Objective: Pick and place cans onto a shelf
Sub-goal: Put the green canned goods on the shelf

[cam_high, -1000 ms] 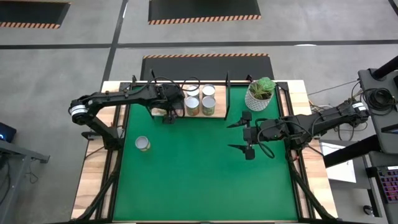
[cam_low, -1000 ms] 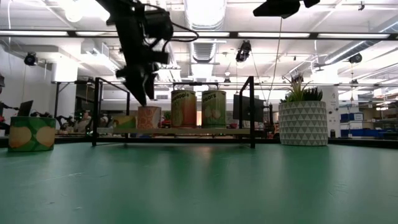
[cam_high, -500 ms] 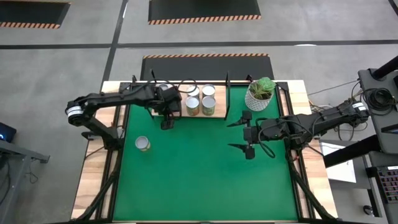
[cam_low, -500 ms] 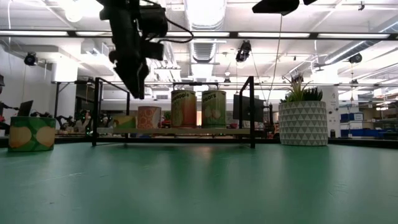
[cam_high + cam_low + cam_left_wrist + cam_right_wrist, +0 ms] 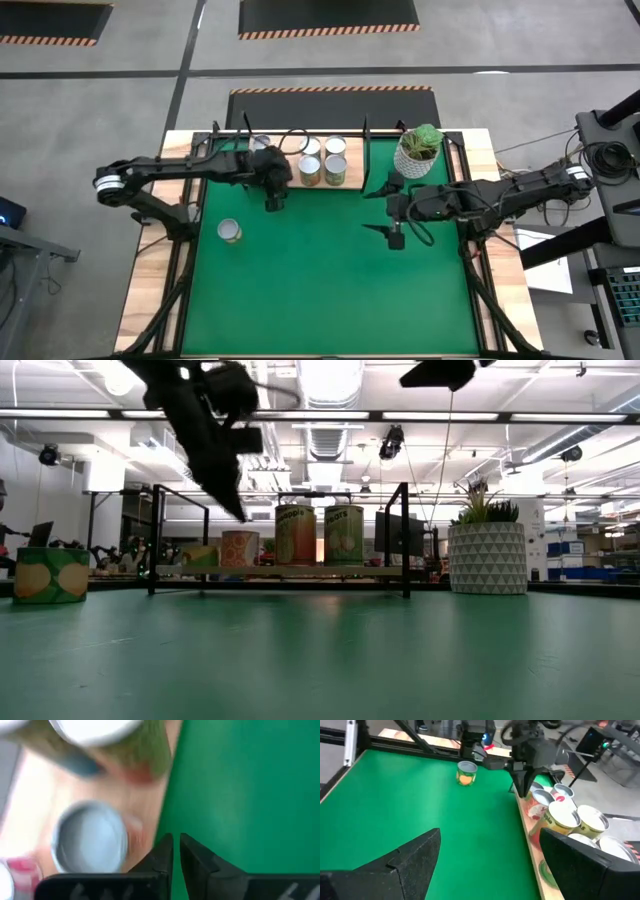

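Note:
Several cans stand upright on their bases on the shelf [image 5: 352,176], a light-wood board at the far side of the green mat; two pairs [image 5: 322,160] show from above, and the low view shows them in a row [image 5: 296,535]. One more can [image 5: 229,231] stands alone on the mat at the left. My left gripper [image 5: 272,201] hangs shut and empty just off the shelf's near edge, above the mat, beside a grey-topped can [image 5: 90,839] on the board. My right gripper [image 5: 388,211] hovers open over the mat to the right of the shelf, holding nothing.
A white patterned pot with a green plant [image 5: 418,150] stands at the far right, close behind my right gripper. The shelf's thin black uprights [image 5: 404,540] rise at its ends. Open green mat [image 5: 320,290] stretches toward the near edge.
My left gripper has drawn back from above the shelf toward the near edge and has shut with nothing in it; the can it stood over stays on the board. My right gripper has drifted slightly toward the far edge, staying open.

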You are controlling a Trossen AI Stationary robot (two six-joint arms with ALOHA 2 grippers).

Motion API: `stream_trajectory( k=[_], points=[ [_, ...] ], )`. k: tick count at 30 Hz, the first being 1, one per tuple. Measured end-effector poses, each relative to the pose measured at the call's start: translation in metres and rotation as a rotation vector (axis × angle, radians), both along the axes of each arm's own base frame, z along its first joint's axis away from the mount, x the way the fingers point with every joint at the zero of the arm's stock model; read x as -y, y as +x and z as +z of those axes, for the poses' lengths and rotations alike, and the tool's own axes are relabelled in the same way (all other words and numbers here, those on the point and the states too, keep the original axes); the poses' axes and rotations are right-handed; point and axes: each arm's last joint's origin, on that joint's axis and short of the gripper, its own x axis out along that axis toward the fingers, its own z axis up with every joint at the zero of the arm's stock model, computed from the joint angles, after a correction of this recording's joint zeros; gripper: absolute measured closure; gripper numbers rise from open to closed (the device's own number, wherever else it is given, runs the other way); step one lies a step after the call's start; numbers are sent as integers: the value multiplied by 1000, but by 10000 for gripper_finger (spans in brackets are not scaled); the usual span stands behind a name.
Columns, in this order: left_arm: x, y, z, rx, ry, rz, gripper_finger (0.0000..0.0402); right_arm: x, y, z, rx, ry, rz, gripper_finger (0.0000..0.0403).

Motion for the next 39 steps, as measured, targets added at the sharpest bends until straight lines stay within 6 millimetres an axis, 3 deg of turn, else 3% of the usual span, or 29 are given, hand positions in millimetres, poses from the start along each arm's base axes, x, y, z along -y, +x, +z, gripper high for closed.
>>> stream_trajectory(
  k=[6,11,15,20,25,29,35,39],
  points=[
    [10,-8,8,292,58,97,384,23,34,19,-58,-58,-86,78],
    [15,-25,10,332,64,165,400,69,72,49,-175,-99,-158,78],
    [19,-38,-6,312,52,186,401,106,107,63,-225,-65,-105,78],
    [24,-54,-34,302,45,192,401,139,151,64,-261,-72,-99,79],
    [26,-61,-42,390,67,184,401,161,188,57,-296,-93,-107,88],
    [26,-61,-42,467,92,172,401,172,211,46,-343,-128,-85,168],
    [25,-59,-46,484,81,187,402,191,228,25,-366,-204,-58,360],
    [25,-56,-52,472,49,221,402,203,234,10,-385,-187,-78,383]
  ],
)
